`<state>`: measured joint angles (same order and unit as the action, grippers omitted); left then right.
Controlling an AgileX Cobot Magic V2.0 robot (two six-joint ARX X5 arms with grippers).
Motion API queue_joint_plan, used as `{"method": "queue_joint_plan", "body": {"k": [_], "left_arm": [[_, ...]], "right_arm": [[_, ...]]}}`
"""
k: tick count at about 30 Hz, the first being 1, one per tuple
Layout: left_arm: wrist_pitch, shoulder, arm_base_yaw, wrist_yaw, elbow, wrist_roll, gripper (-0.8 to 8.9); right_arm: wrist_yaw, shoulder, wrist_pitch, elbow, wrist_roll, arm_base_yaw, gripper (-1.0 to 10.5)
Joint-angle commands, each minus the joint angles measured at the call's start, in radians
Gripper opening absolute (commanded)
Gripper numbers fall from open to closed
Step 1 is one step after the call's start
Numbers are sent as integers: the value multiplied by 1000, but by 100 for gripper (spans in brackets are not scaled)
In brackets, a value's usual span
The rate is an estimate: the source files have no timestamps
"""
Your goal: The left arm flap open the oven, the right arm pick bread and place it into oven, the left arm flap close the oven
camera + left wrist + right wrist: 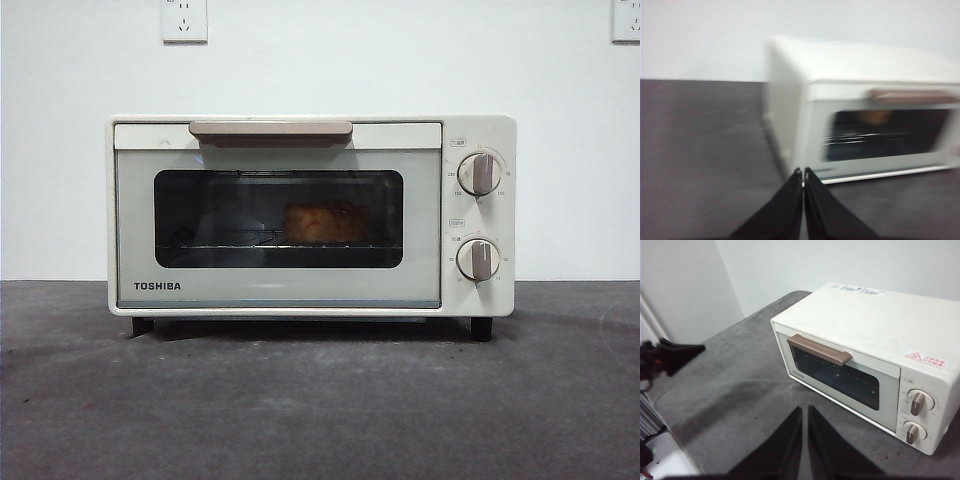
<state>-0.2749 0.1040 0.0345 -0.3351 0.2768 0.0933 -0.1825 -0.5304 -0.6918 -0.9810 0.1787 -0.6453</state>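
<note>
The cream-white oven (310,215) stands in the middle of the table with its door shut and the beige handle (270,130) up at the top. Through the dark window the golden bread (323,222) lies on the wire rack, right of centre. Neither gripper shows in the front view. My left gripper (803,174) is shut and empty, off the oven's (865,105) front left corner, and that picture is blurred; the bread (874,117) shows dimly behind the glass. My right gripper (804,410) is shut and empty, high and back from the oven (865,355).
Dark grey cloth (320,400) covers the table in front of the oven. A white wall with two sockets (184,20) stands behind. In the right wrist view the other arm's gripper (675,357) hangs over the table's left side.
</note>
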Motion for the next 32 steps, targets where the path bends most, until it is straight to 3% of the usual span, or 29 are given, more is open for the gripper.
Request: {"method": "queue_joint_plan", "body": {"k": [1, 9, 32], "left_arm": [[55, -29, 6, 120, -92, 5, 12], [66, -79, 6, 288, -204, 5, 12], [88, -101, 0, 314, -264, 2, 12]], "right_arm": [[0, -3, 11, -17, -11, -6, 17], [0, -3, 11, -17, -11, -6, 17], [0, -3, 11, -17, -11, -6, 17]]}}
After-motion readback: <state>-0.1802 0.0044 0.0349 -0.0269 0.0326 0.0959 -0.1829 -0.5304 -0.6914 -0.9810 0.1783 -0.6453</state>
